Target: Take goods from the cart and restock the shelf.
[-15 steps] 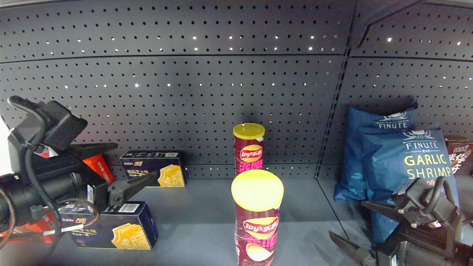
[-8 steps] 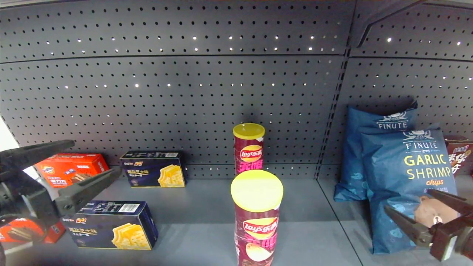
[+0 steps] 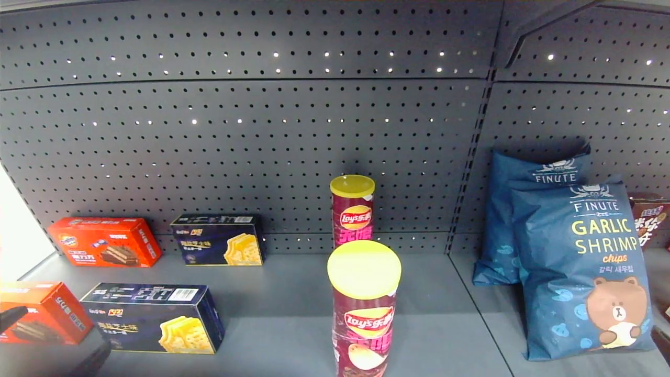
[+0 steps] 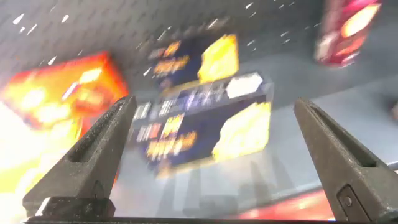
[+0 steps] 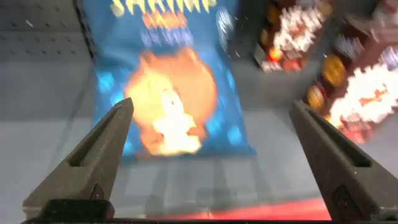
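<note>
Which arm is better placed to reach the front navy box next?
Left, likely: the left pincer is open, empty and facing the front navy box, while the right pincer faces the blue chip bag instead.

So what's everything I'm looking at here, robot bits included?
cans: 2, maroon with yellow lids, shelf middle, one behind the other
navy boxes: 2, navy, left of the cans, front and back
orange boxes: 2, orange, far left, front and back
blue bags: 2, blue, right, overlapping
brown boxes: 2, brown, right edge, cut off
shelf: 1, grey, under everything
pegboard: 1, dark grey, behind
left gripper: 1, black, open, facing the boxes
right gripper: 1, black, open, facing a blue bag
</note>
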Controlling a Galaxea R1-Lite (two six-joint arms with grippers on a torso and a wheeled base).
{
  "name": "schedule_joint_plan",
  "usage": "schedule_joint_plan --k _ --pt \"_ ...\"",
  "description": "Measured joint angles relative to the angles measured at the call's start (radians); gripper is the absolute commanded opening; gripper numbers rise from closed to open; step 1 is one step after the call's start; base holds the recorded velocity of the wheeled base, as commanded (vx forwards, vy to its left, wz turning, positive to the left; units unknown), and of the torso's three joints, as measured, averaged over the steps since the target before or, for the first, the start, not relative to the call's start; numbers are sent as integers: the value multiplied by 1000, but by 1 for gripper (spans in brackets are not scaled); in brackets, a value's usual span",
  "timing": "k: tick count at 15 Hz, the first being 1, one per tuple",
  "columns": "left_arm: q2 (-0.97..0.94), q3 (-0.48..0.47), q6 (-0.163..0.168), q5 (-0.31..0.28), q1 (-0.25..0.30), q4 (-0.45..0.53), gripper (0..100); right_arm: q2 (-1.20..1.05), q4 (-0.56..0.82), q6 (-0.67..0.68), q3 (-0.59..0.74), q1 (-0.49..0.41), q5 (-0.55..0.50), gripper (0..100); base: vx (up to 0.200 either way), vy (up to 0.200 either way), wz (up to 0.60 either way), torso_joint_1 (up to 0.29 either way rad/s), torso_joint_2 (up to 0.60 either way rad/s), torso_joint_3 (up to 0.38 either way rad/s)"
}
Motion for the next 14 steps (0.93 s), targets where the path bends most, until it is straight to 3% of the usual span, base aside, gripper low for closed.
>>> schedule_joint_plan --k 2,8,10,13,14 --pt "-69 55 -8 42 0 0 100 -95 101 0 7 -13 0 100 0 0 0 0 0 0" --pt "-237 159 -29 93 1 4 100 -482 489 19 -2 -65 -18 100 0 0 0 0 0 0" --pt "-305 176 -30 110 0 56 100 -570 526 70 -12 -86 -59 100 0 0 0 0 0 0" --pt "-430 172 -30 129 1 183 100 -620 525 87 -10 -92 23 100 0 0 0 0 0 0" --pt "-462 169 -29 138 1 197 100 -626 525 80 -5 -93 144 100 0 0 0 0 0 0"
